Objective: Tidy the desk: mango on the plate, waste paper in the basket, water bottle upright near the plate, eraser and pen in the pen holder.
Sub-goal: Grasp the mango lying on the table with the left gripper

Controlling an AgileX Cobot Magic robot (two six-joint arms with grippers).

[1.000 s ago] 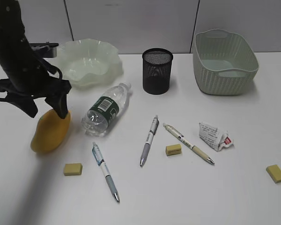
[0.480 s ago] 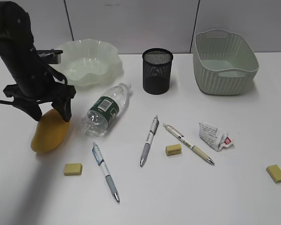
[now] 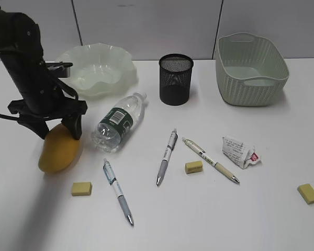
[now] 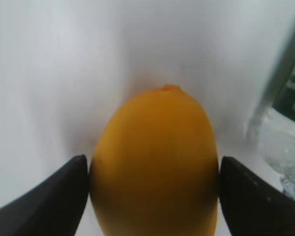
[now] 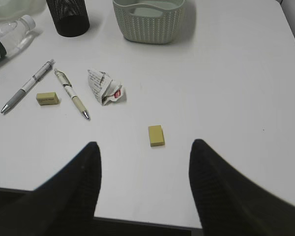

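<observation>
The yellow-orange mango (image 3: 57, 154) (image 4: 155, 162) lies at the left of the desk (image 3: 199, 225). My left gripper (image 3: 59, 134) (image 4: 153, 164) stands open over it, one black finger along each flank, the left one touching. The plate (image 3: 120, 60) is empty behind it. The water bottle (image 3: 118, 123) (image 4: 285, 123) lies on its side beside the mango. The waste paper (image 3: 239, 150) (image 5: 104, 86) sits right of centre, below the empty basket (image 3: 251, 78). Three pens (image 3: 118, 191) (image 3: 167, 156) (image 3: 209, 159) and three erasers (image 3: 81, 189) (image 3: 193, 167) (image 3: 308, 193) lie loose. The pen holder (image 3: 175, 81) stands upright. My right gripper (image 5: 146, 146) hovers open, empty.
The right gripper hangs over the desk's near edge (image 5: 137, 216), with one yellow eraser (image 5: 156, 135) just ahead of it. The left arm's dark body (image 3: 26, 68) rises between the plate and the mango.
The left gripper has come down and slightly right around the mango. The mango has turned a little and looks rounder. Nothing else moved.
</observation>
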